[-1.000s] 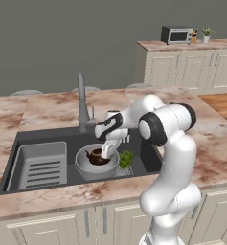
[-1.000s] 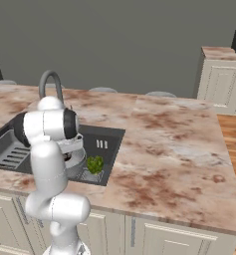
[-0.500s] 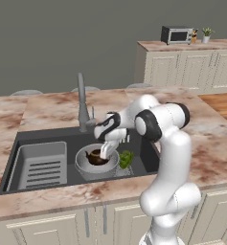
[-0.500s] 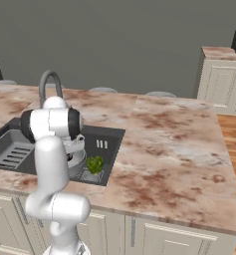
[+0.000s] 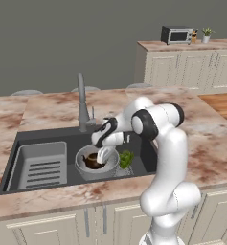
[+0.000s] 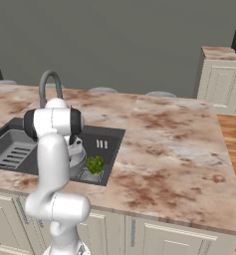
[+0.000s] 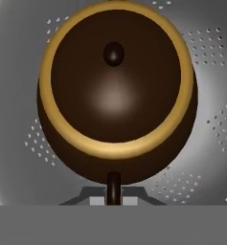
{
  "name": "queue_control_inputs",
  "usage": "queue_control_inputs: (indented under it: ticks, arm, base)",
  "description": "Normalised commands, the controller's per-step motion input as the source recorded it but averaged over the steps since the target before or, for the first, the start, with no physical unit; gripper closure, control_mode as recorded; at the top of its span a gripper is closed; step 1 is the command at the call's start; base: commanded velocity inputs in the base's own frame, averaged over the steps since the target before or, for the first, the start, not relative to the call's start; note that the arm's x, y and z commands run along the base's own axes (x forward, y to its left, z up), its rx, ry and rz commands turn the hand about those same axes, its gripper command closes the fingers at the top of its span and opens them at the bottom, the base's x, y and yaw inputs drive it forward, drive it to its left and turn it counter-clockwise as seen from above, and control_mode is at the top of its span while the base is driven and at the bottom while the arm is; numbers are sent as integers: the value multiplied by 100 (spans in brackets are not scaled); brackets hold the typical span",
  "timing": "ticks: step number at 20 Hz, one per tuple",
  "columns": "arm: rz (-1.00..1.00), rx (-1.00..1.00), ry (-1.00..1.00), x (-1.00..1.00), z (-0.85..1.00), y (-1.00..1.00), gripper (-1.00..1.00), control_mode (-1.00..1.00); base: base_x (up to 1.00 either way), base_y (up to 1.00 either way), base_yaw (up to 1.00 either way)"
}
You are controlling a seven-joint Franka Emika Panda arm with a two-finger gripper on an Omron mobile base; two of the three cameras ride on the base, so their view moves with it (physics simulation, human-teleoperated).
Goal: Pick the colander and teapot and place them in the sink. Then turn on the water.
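While one marble surface (image 5: 48, 107) spans the middle of the left base frame, one dark sink (image 5: 43, 139) sits left of centre in it, its near wall cut by the surface's edge. One ribbed tray (image 5: 43, 165) lies at the basin's left. One colander (image 5: 88, 168) stands centre-left, and one teapot (image 5: 92, 161) sits inside it, half hidden by the gripper (image 5: 103, 156). One leafy bunch (image 5: 126, 158) lies just right. Seen from the right base, the arm covers most of the colander (image 6: 80, 155). Up close, the teapot (image 7: 116, 91) shows its gold rim; the jaws are fully closed, grasping its handle.
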Motion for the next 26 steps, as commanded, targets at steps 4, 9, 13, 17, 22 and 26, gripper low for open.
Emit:
queue_control_inputs:
  ticks: [4, 9, 13, 17, 22, 26]
  arm:
    - [0, 0, -4, 0, -24, 0, 100, -100]
    - [0, 0, -5, 0, -26, 0, 100, -100]
    - [0, 0, -2, 0, -22, 0, 100, -100]
    - [0, 0, -1, 0, -16, 0, 100, -100]
    - [0, 0, 0, 0, -8, 0, 100, -100]
    - [0, 0, 0, 1, 0, 0, 100, -100]
  base:
    - [0, 0, 0]
    - [0, 0, 0]
    - [0, 0, 0]
    - [0, 0, 0]
    - [0, 0, 0]
    - [0, 0, 0]
